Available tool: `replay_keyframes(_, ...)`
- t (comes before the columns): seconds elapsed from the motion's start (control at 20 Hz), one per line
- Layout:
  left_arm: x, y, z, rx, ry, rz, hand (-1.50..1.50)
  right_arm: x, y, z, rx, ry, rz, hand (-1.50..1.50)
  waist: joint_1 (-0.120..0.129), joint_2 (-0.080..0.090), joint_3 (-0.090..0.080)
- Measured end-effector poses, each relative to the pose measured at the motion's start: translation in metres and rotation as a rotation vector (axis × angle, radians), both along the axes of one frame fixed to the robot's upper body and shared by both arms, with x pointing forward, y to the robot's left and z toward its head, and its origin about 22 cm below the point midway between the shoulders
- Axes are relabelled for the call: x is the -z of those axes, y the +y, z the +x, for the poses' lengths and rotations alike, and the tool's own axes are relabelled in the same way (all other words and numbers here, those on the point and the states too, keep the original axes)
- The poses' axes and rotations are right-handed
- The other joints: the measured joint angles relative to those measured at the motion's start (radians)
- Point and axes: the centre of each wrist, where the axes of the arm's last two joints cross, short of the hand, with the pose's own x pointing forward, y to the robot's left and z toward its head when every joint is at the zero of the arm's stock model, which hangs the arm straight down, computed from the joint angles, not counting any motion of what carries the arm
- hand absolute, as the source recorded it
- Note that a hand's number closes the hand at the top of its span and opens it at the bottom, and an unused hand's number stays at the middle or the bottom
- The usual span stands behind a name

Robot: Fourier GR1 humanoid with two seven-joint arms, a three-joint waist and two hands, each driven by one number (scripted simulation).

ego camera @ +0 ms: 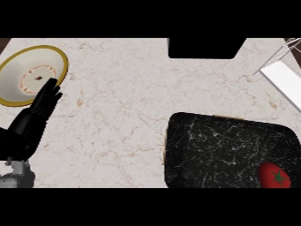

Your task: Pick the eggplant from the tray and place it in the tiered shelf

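A black marbled tray (224, 150) lies on the counter at the lower right. On its lower right corner rests a red rounded vegetable (274, 175) with a green star-shaped stem cap; no purple eggplant shows. The white wire tiered shelf (295, 75) is at the upper right, cut off by the view's edge. My left hand (32, 121) stands at the left with fingers straight, pointing up toward a plate, holding nothing. My right hand does not show.
A cream plate (9, 79) with a gold rim lies at the upper left, just beyond my left fingertips. A black block (207, 47) sits at the counter's far edge. Dark wood floor shows past the counter's left corner.
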Motion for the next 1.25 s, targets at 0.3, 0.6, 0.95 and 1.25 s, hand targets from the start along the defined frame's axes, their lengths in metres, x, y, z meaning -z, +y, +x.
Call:
replay_keyframes(0.3,-0.002,0.002,0.003,0.010,-0.005,0.002,0.00,-0.052,0.016,-0.004,-0.026,-0.219,-0.079,-1.50,0.008,0.004,0.003)
replay_keyframes(0.6,-0.007,0.000,0.005,0.012,-0.009,0.005,0.00,-0.111,0.037,-0.018,-0.041,-0.475,-0.172,-1.50,0.010,0.003,0.003)
replay_keyframes(0.95,-0.001,0.001,0.003,-0.008,0.006,0.005,0.00,-0.186,0.054,-0.063,-0.010,-0.858,-0.215,-1.50,-0.007,-0.008,0.003)
replay_keyframes(1.25,0.005,0.007,0.000,-0.038,0.022,0.003,0.00,-0.209,0.080,-0.103,-0.016,-1.091,-0.194,-1.50,-0.037,-0.020,0.003)
